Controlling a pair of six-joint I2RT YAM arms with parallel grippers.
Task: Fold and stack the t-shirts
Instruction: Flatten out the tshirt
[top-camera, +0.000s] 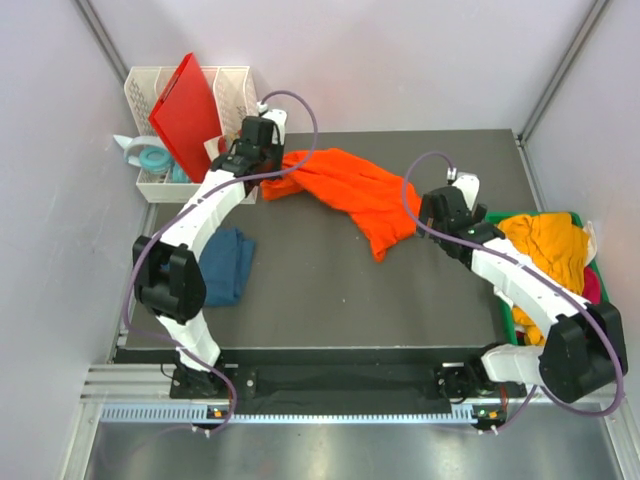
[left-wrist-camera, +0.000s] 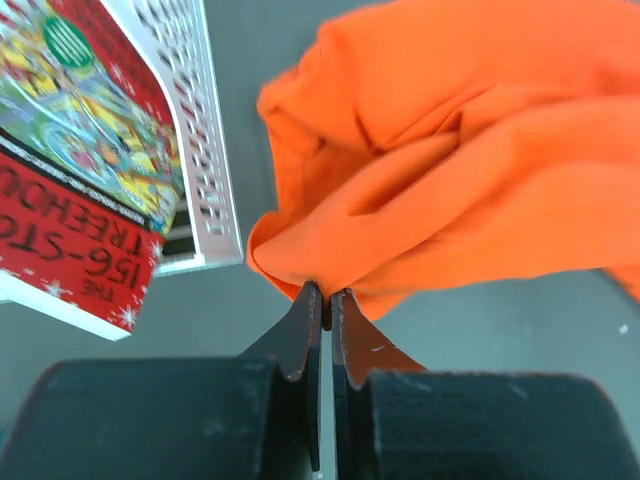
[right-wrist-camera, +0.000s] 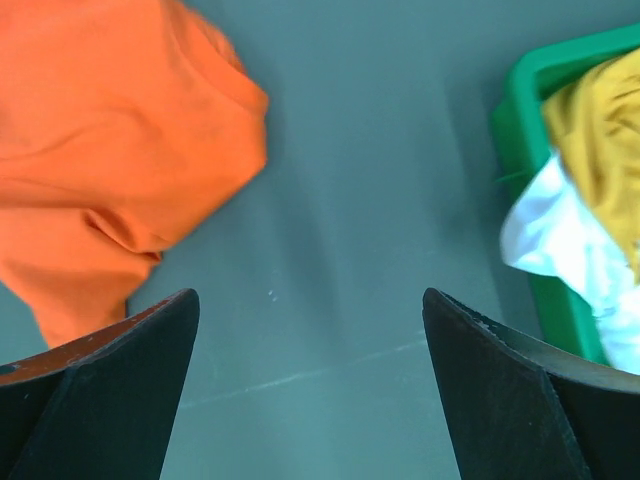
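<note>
The left hand (left-wrist-camera: 326, 295) pinches an edge of the orange shirt (top-camera: 350, 190), which lies across the upper middle of the surface (top-camera: 330, 300). The right hand (right-wrist-camera: 310, 298) is spread wide, holding nothing — right of the shirt, left of the green bin (right-wrist-camera: 520, 90).

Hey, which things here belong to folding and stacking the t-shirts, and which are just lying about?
Belong to the job: bright orange cloth t-shirt, pinched by the left end effector; dark teal-blue cloth t-shirt; mustard-yellow cloth t-shirt and white cloth garment in the green plastic bin.
Just lying about: stiff red board with a printed cover; white perforated plastic organiser; pale blue roll.
</note>
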